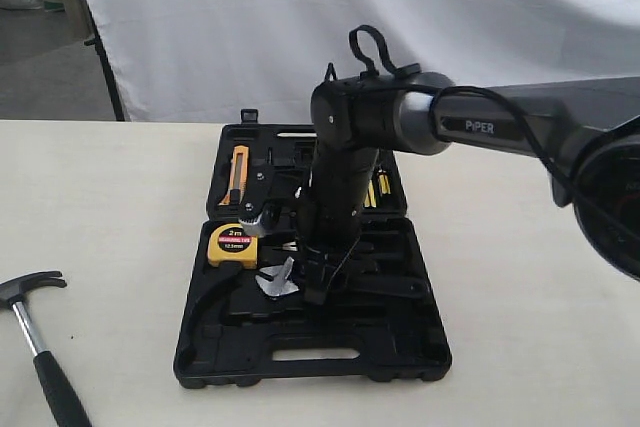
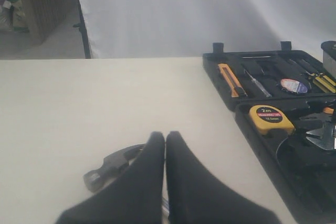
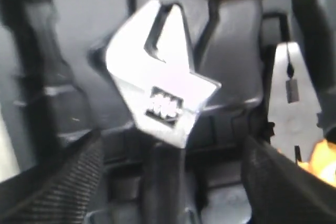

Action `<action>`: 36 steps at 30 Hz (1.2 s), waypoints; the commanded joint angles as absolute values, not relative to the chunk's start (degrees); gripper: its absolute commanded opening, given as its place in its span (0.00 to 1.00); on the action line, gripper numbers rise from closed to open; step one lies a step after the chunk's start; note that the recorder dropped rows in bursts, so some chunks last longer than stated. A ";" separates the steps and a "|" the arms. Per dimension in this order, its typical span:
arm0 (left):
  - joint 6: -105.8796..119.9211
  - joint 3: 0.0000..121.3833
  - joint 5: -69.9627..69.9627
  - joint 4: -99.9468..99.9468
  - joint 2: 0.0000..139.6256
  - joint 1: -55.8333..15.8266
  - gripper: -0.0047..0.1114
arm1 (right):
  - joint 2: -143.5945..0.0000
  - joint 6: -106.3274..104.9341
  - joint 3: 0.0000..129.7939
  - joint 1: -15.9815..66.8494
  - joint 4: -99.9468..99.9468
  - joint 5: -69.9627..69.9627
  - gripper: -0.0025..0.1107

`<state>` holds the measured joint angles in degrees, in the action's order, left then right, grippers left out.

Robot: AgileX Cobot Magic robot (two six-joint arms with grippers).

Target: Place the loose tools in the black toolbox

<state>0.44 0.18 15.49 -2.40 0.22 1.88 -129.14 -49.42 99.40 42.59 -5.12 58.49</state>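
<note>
The wrench (image 1: 277, 282) lies crosswise in the toolbox (image 1: 400, 347), head toward the hammer (image 1: 31, 333)

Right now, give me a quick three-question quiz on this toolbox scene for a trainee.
1. True or false: the claw hammer lies inside the black toolbox.
2. Over the adjustable wrench, the right gripper is: A shut on its handle; B open, with a finger on either side of the handle; C holding the hammer.
3. What colour is the tape measure in the toolbox?
Key: 1 false; 2 B; 3 yellow.
</note>
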 commanded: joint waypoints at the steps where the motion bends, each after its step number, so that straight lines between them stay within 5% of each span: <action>1: 0.00 0.00 15.40 -2.11 0.00 1.40 0.05 | -130.82 -48.62 99.24 43.03 -0.57 56.90 0.62; 4: 0.00 0.00 15.40 -2.11 0.00 1.40 0.05 | -130.82 -48.84 99.24 44.02 0.58 55.65 0.51; 10: 0.00 0.00 15.40 -2.11 0.00 1.40 0.05 | -130.71 -46.73 99.24 45.70 5.62 54.38 0.03; 36: 0.00 0.00 15.40 -2.11 0.00 1.40 0.05 | -126.34 -51.88 99.24 46.94 1.36 51.65 0.02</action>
